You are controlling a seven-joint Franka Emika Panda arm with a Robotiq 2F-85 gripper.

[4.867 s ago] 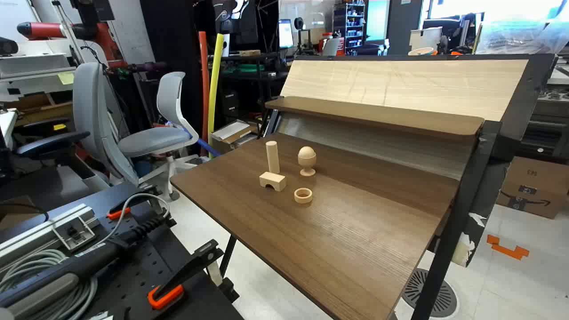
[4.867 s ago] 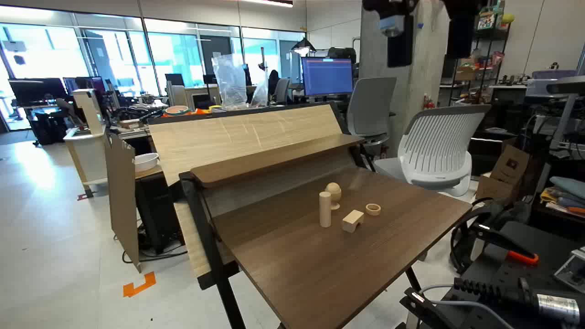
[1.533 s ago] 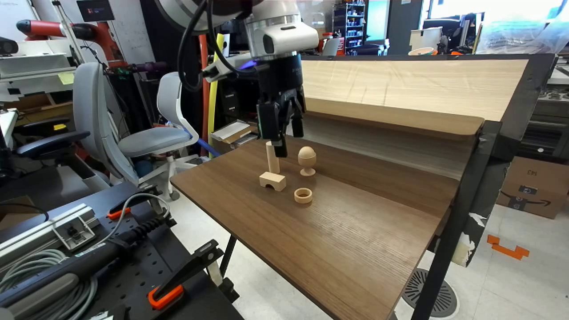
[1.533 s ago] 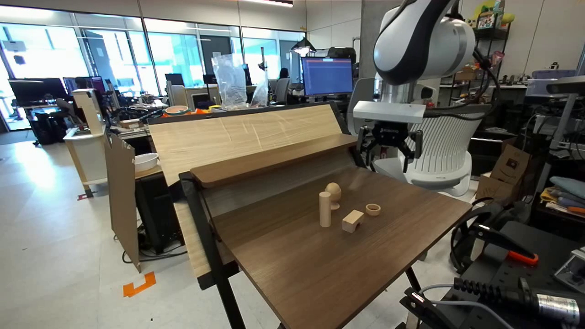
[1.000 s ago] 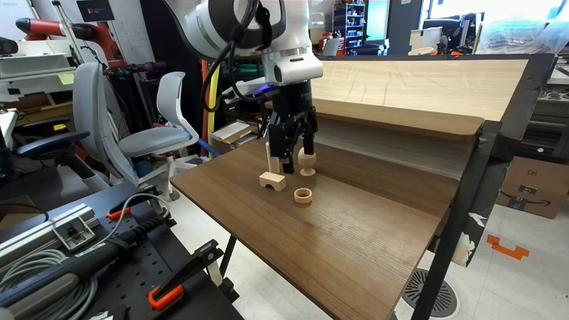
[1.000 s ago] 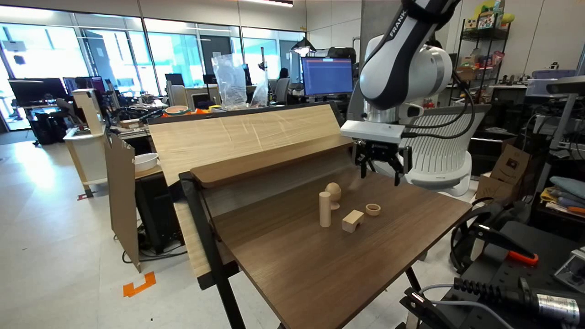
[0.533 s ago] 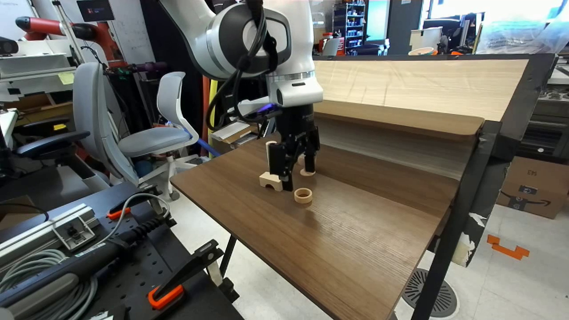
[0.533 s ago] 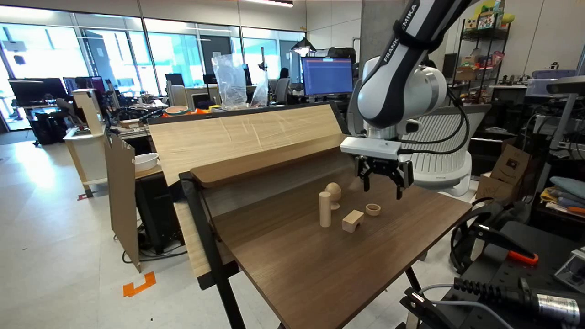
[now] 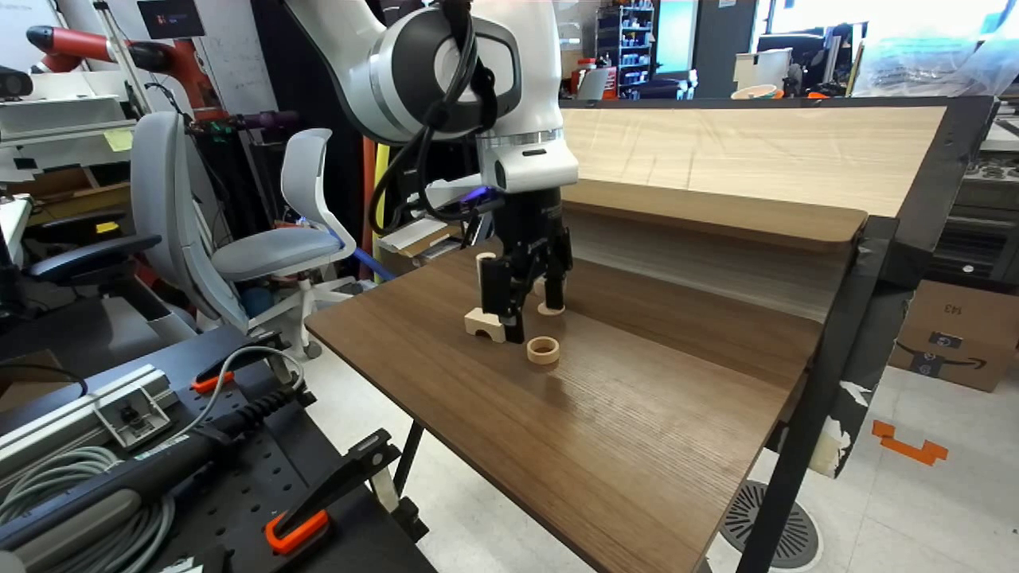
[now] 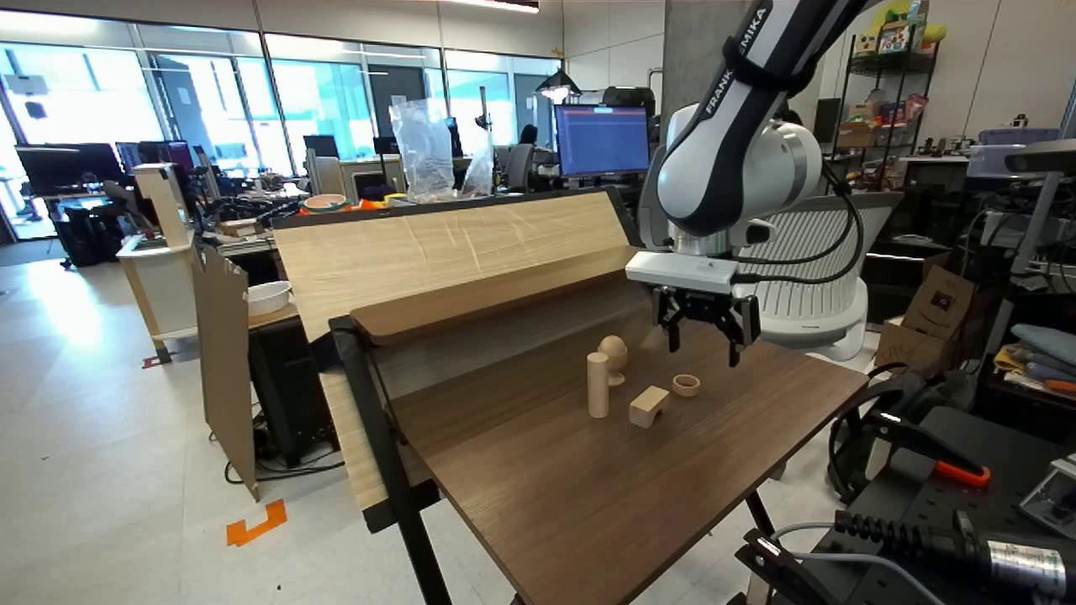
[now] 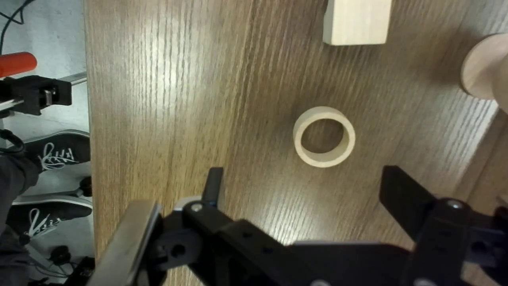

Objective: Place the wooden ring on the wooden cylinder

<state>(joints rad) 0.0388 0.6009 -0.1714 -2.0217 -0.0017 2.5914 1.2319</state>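
Exterior views, both of them, give me the dark brown wood-grain table (image 10: 538, 496) first, with a narrow brown shelf (image 10: 513, 288) raised over one side of it. Reaching over the table is the white-and-black robot arm (image 10: 731, 168), and at its end the black two-jawed gripper (image 10: 704, 352) hangs above the surface. From my end I read it as wide: in the wrist view its jaws stand well apart. The tall pale-wood cylinder (image 10: 598, 386) stands upright on the table; in an exterior view the same cylinder (image 9: 484, 257) is partly hidden behind the gripper. Near it stands the pale wooden knob piece (image 10: 617, 360), round-topped with a flared foot, and near both sits the pale wooden block (image 10: 647, 407) with an arched notch. Smallest of all, the light tan wooden ring (image 11: 327, 158) lies flat on the table, near the block and apart from the cylinder. In the wrist view I see it forward of the jaws, touching neither.
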